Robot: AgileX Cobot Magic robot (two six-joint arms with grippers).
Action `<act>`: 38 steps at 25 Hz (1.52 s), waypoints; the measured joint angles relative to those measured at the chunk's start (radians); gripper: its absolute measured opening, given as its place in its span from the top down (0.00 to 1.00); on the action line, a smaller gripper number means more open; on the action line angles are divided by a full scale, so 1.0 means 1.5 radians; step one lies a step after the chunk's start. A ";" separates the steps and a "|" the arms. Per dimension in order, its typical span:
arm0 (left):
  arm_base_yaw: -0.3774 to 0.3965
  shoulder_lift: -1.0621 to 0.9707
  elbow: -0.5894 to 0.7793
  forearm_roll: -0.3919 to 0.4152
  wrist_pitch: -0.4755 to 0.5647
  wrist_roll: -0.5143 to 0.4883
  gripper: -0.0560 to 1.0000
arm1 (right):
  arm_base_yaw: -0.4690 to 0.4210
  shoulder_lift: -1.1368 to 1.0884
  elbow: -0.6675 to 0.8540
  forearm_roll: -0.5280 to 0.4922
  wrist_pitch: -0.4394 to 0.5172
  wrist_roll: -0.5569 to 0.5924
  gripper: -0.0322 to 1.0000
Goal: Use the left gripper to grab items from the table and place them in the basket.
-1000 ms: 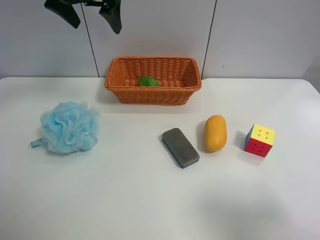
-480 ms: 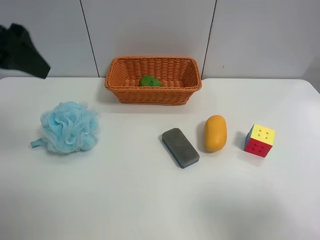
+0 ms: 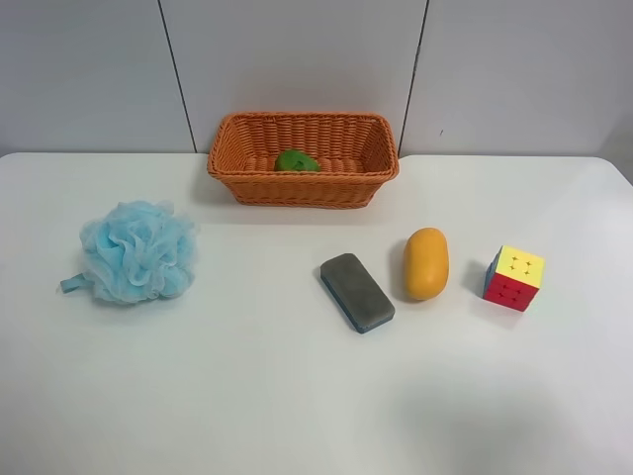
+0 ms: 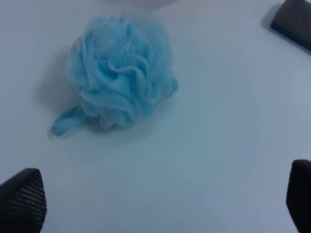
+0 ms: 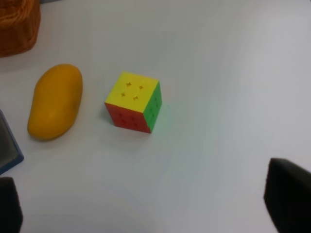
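Note:
The wicker basket [image 3: 303, 156] stands at the back of the white table [image 3: 247, 396] with the green lime [image 3: 296, 160] inside it. The light-blue bath pouf [image 3: 135, 250] lies on the table; in the left wrist view the pouf [image 4: 120, 73] lies beyond my left gripper [image 4: 160, 204], whose fingertips [image 4: 22, 199] stand wide apart, open and empty. The grey eraser block [image 3: 357, 291], orange-yellow fruit [image 3: 425, 263] and puzzle cube [image 3: 514, 278] lie in a row. My right gripper [image 5: 150, 208] is open above the table near the cube [image 5: 133, 102]. No arm shows in the exterior high view.
A grey panelled wall [image 3: 297, 59] stands behind the table. In the right wrist view the fruit [image 5: 55, 101] lies beside the cube, with the basket's corner [image 5: 17, 24] and the eraser's edge [image 5: 7, 145] at the frame's side.
The black arm at the exterior high view's upper left moved leftward and out of that view. The lime shifted slightly in the basket and lies still.

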 joint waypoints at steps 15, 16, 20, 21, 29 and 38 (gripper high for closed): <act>0.238 -0.274 0.137 -0.079 0.043 0.088 0.01 | 0.000 0.000 0.000 0.000 0.000 0.000 0.01; 0.250 -0.289 0.138 -0.079 0.043 0.088 0.01 | 0.000 0.000 0.000 0.000 0.000 0.000 0.01; 0.289 -0.339 0.138 -0.080 0.043 0.088 0.01 | 0.000 0.000 0.000 0.000 0.000 0.000 0.01; 0.293 -0.343 0.138 -0.081 0.043 0.090 0.01 | 0.000 0.000 0.000 0.000 0.000 0.000 0.01; 0.297 -0.345 0.141 -0.084 0.043 0.094 0.01 | 0.000 0.000 0.000 0.000 0.000 0.000 0.01; 0.297 -0.345 0.141 -0.084 0.043 0.096 0.01 | 0.000 0.000 0.000 0.000 0.000 0.000 0.01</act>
